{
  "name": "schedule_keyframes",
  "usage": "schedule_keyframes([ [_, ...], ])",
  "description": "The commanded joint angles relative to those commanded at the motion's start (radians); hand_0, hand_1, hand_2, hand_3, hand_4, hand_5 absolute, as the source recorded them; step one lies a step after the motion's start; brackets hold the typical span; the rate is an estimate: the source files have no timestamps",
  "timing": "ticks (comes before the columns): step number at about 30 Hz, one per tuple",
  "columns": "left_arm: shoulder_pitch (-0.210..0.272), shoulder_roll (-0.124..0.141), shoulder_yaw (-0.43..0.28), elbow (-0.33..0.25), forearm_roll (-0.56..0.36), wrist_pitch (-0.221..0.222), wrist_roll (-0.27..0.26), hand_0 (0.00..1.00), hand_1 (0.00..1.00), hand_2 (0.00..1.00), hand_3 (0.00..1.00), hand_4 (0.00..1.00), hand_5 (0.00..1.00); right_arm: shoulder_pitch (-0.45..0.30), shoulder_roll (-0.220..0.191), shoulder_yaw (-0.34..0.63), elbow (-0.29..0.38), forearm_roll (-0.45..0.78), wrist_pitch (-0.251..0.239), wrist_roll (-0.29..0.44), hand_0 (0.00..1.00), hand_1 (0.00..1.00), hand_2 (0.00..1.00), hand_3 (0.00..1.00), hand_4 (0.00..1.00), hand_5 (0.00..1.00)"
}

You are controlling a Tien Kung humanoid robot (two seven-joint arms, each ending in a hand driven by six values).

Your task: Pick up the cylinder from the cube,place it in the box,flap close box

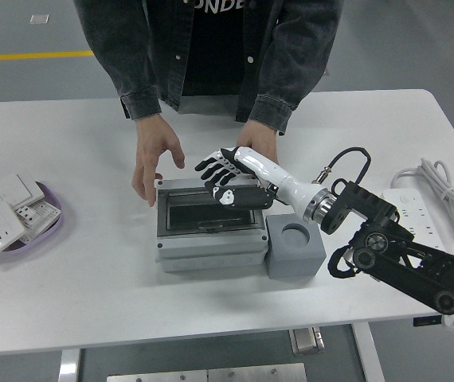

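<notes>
The grey box (208, 247) stands mid-table with its dark see-through flap (209, 216) lying down over it. My right hand (223, 177), white with black fingertips, reaches in from the right over the box's far right edge, fingers spread and holding nothing. The grey cube (295, 248) sits against the box's right side; its round recess (295, 233) is empty. I cannot see the cylinder. A person at the far side has one hand (154, 159) at the box's back left corner and the other hand (260, 142) behind my hand.
A purple dish (52, 227) with white wall switches stands at the left. A white power strip (418, 208) with a coiled cable (448, 187) lies at the right edge.
</notes>
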Motion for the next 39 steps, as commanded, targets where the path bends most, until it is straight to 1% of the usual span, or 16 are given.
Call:
schedule_keyframes([
  [4,0.001,0.000,-0.003,0.000,0.004,0.000,0.001,0.635,0.659,0.578,0.670,0.722,0.308,-0.041,-0.009,0.054,0.001,0.003,0.005,0.005,0.571,0.603,0.636,0.685,0.528,0.246],
  [9,0.002,-0.003,-0.003,0.000,0.002,0.001,0.001,0.635,0.659,0.578,0.670,0.722,0.308,-0.140,-0.001,0.179,0.023,-0.039,0.004,0.020,0.564,0.605,0.641,0.687,0.522,0.232],
  [11,0.005,-0.006,-0.002,0.000,-0.001,0.001,0.002,0.635,0.659,0.578,0.670,0.722,0.308,-0.189,0.018,0.249,0.033,-0.058,0.002,0.037,0.564,0.605,0.641,0.687,0.522,0.232],
  [12,0.006,-0.007,-0.002,0.000,-0.001,0.001,0.002,0.635,0.659,0.578,0.670,0.722,0.308,-0.216,0.031,0.290,0.036,-0.063,-0.002,0.048,0.564,0.605,0.645,0.687,0.525,0.251],
  [14,0.008,-0.009,-0.002,0.000,-0.003,0.001,0.003,0.635,0.659,0.578,0.670,0.722,0.308,-0.263,0.061,0.358,0.032,-0.055,-0.015,0.078,0.564,0.605,0.645,0.687,0.525,0.251],
  [17,0.011,-0.012,-0.004,0.000,-0.003,0.002,0.005,0.635,0.659,0.578,0.670,0.722,0.308,-0.341,0.121,0.481,-0.002,-0.004,-0.037,0.140,0.564,0.605,0.645,0.687,0.525,0.251],
  [19,0.011,-0.014,-0.007,0.000,-0.001,0.001,0.006,0.634,0.659,0.578,0.669,0.722,0.309,-0.388,0.156,0.559,-0.030,0.038,-0.040,0.182,0.568,0.602,0.642,0.685,0.527,0.250],
  [21,0.011,-0.015,-0.009,0.000,0.003,0.001,0.007,0.634,0.659,0.578,0.669,0.722,0.309,-0.425,0.175,0.629,-0.056,0.076,-0.035,0.218,0.568,0.602,0.642,0.685,0.527,0.250],
  [25,0.007,-0.014,-0.014,0.000,0.011,-0.001,0.008,0.635,0.659,0.578,0.669,0.721,0.307,-0.456,0.202,0.761,-0.106,0.149,-0.006,0.274,0.562,0.597,0.631,0.679,0.536,0.247],
  [28,0.003,-0.014,-0.014,0.000,0.014,-0.001,0.009,0.635,0.659,0.578,0.669,0.721,0.307,-0.468,0.224,0.840,-0.118,0.168,0.011,0.295,0.562,0.597,0.631,0.679,0.536,0.247],
  [31,-0.001,-0.011,-0.015,0.000,0.019,-0.003,0.011,0.635,0.659,0.579,0.668,0.721,0.308,-0.477,0.241,0.906,-0.122,0.175,0.016,0.308,0.568,0.608,0.638,0.682,0.532,0.244],
  [35,-0.004,-0.001,-0.015,0.000,0.027,-0.004,0.014,0.635,0.659,0.579,0.668,0.721,0.308,-0.492,0.248,0.960,-0.125,0.184,0.013,0.317,0.568,0.608,0.638,0.682,0.532,0.244],
  [36,-0.003,0.002,-0.018,0.000,0.031,-0.005,0.016,0.635,0.659,0.579,0.668,0.721,0.310,-0.497,0.247,0.968,-0.124,0.183,0.011,0.317,0.604,0.633,0.664,0.684,0.688,0.234],
  [39,-0.001,0.007,-0.019,0.000,0.035,-0.005,0.017,0.635,0.659,0.579,0.668,0.721,0.310,-0.509,0.244,0.988,-0.115,0.175,0.004,0.318,0.604,0.633,0.664,0.684,0.688,0.234],
])
